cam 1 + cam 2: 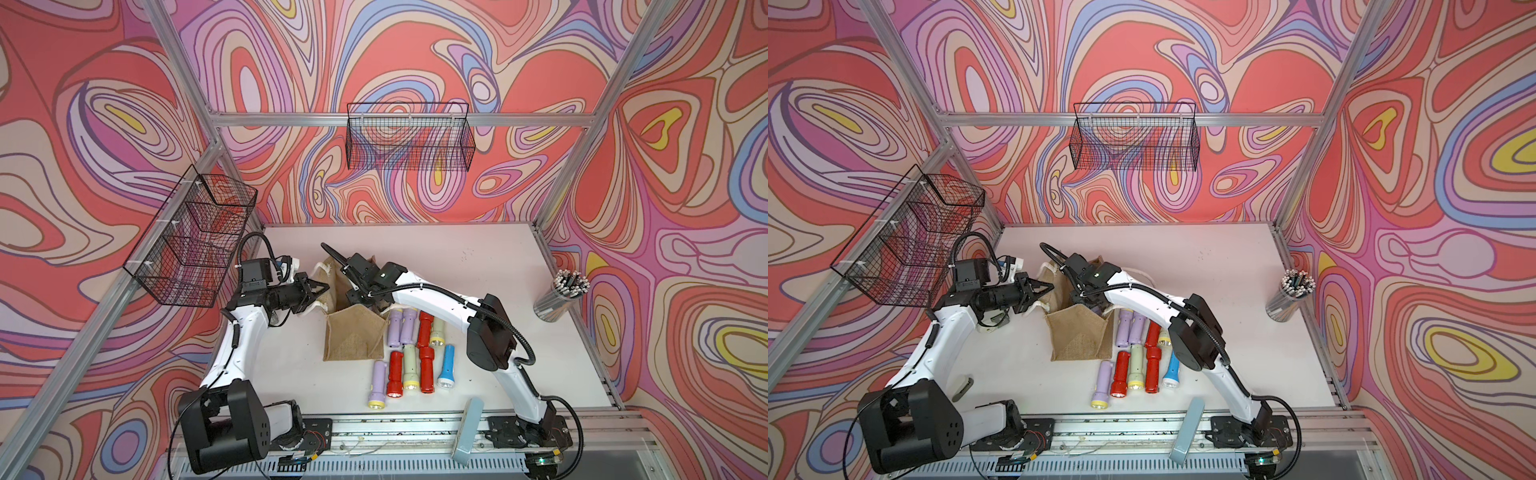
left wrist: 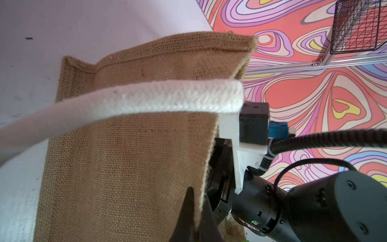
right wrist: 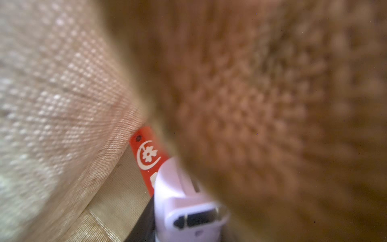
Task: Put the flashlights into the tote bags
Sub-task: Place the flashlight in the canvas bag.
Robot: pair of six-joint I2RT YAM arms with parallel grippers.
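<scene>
The tote bag point(image 1: 353, 340) stands upright left of the desk's point(image 1: 478, 266) middle, with its mouth open upward. The left gripper point(image 1: 326, 287) reaches in from the left, its jaws clenched on the rim of the bag's left wall. In the left wrist view the burlap edge runs between the two dark fingers point(image 2: 187, 211), and a white rope handle point(image 2: 157, 98) arcs across the wall.

The right gripper point(image 1: 369, 302) dips into the bag's mouth from the right. Its jaws grasp a lilac flashlight point(image 3: 184, 209) whose long axis runs down into the bag. Which end leads cannot be told. Beyond it a red flashlight point(image 3: 146, 155) lies inside against the bag's wall, mostly hidden.

Nine loose flashlights point(image 1: 410, 368) lie on the desk just right of the bag in two rows, with their long axes running near to far. In the near row the lilac, red, pale green and blue ones point their heads toward the near edge.
</scene>
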